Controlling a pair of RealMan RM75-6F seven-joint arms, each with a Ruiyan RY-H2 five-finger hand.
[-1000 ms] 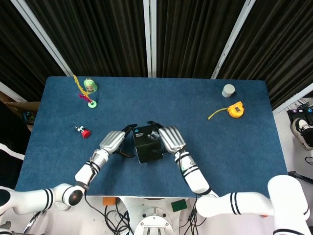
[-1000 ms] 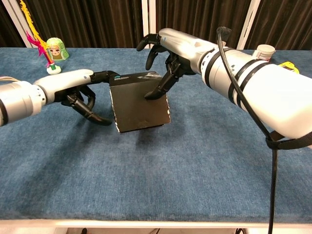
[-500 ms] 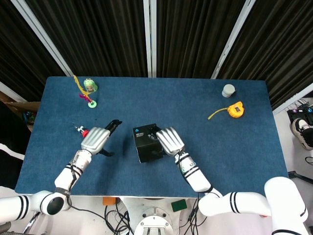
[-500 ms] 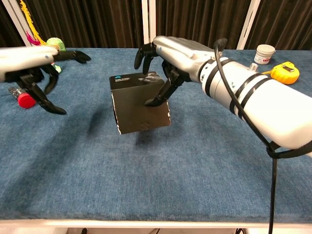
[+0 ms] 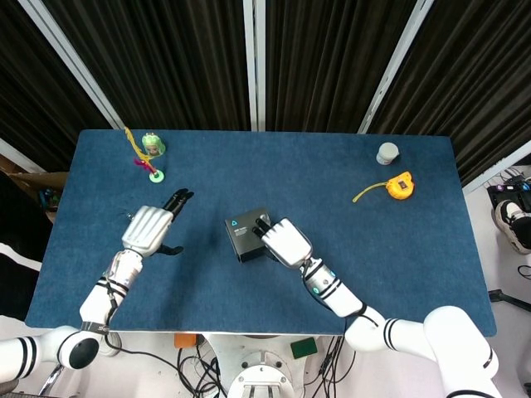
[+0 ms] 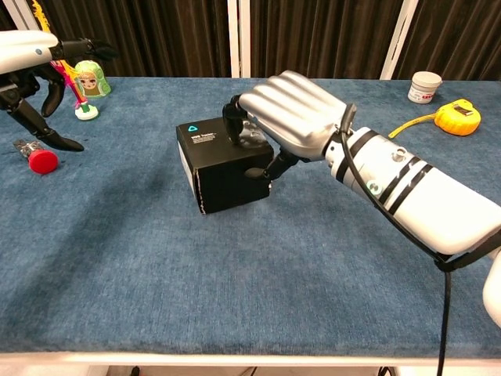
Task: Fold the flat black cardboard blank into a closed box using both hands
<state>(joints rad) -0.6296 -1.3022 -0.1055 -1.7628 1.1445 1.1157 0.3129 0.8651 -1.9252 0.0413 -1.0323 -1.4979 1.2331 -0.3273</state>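
We see the right hand (image 6: 293,121) gripping the closed black box (image 6: 223,164) on the table (image 6: 235,298), likely steadying it; left hand (image 5: 148,230) hovers apart, fingers spread, empty.

Even, bright overhead light; both views sharp.

Light falls from above, so the blue table (image 5: 348,240) is evenly lit edge to edge, with soft shadows under and left of the black box (image 6: 227,168) at centre frame in the chest view. The white shell of the right hand (image 6: 290,117) carries mild glare. The curtains along the top stay dark. The chest view stretches the forearm at lower right; no motion blur shows.
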